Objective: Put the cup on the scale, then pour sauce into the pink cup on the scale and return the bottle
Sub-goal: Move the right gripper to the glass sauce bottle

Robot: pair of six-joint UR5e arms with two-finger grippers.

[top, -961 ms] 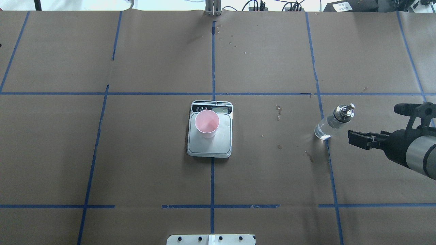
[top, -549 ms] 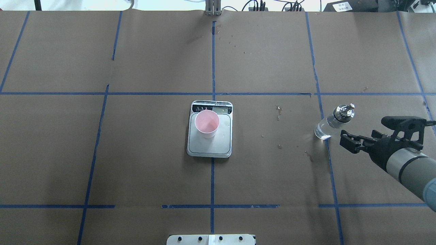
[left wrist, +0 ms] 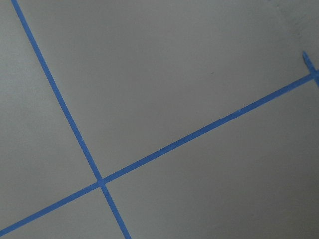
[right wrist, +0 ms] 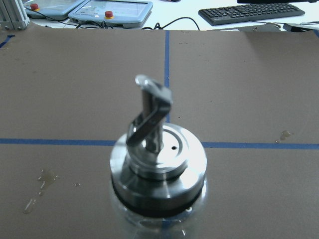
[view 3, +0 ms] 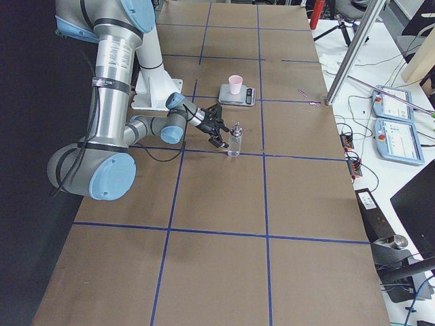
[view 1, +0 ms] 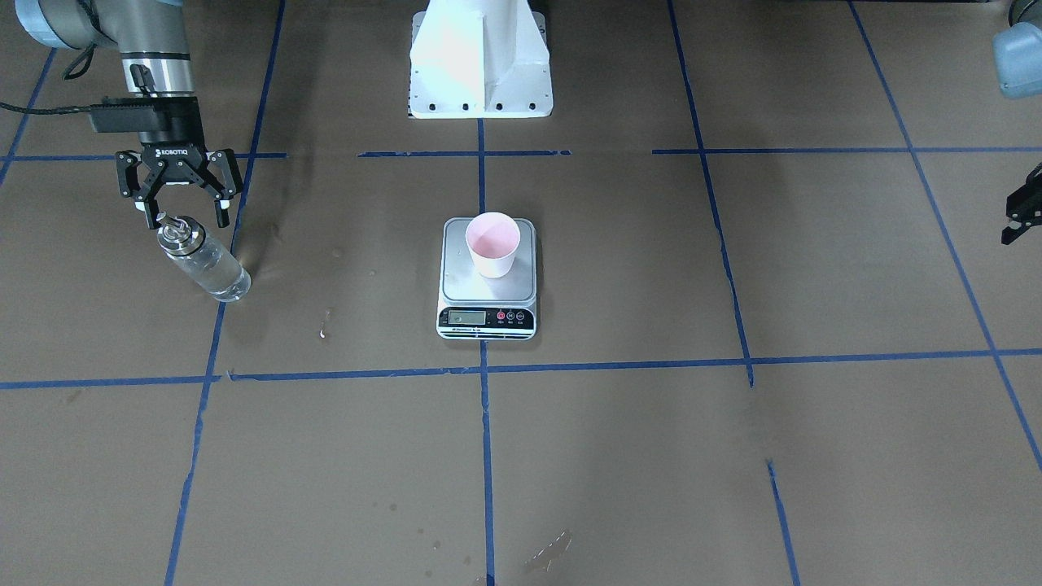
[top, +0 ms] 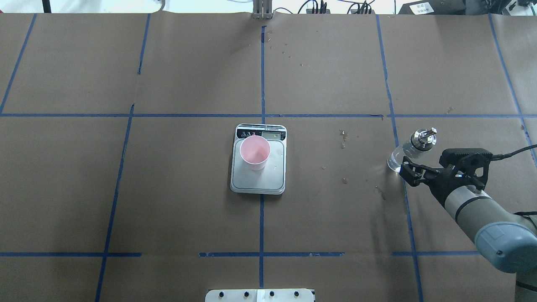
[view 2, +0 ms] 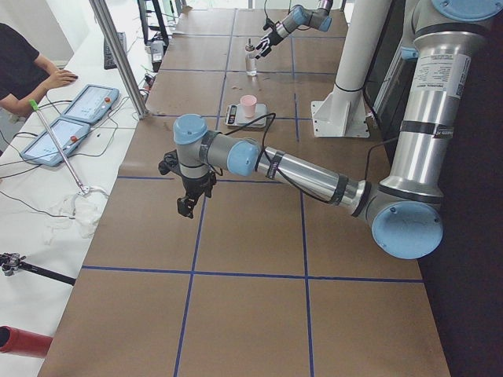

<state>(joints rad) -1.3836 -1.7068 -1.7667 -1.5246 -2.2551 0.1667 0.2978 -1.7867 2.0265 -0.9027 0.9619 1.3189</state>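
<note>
The pink cup (top: pixel 254 152) stands upright on the scale (top: pixel 260 179) at the table's middle; both also show in the front view, cup (view 1: pixel 492 242) and scale (view 1: pixel 457 277). The clear glass bottle (top: pixel 402 154) with its silver pourer cap (right wrist: pixel 157 159) stands on the right, with clear sauce (view 1: pixel 210 267) inside. My right gripper (view 1: pixel 186 221) is open, its fingers spread just on the robot's side of the bottle's cap, holding nothing. My left gripper (view 1: pixel 1022 213) hangs over bare paper far off to the left; it is open.
Brown paper with blue tape lines covers the table. Small wet stains (top: pixel 343 136) lie between scale and bottle. The white robot base (view 1: pixel 480 65) stands on the near side of the scale. An operator (view 2: pixel 23 67) and tablets (view 2: pixel 75 118) are at the far side bench.
My right gripper has moved left towards the bottle and now stands close beside it. The bottle, cup and scale have not moved.
</note>
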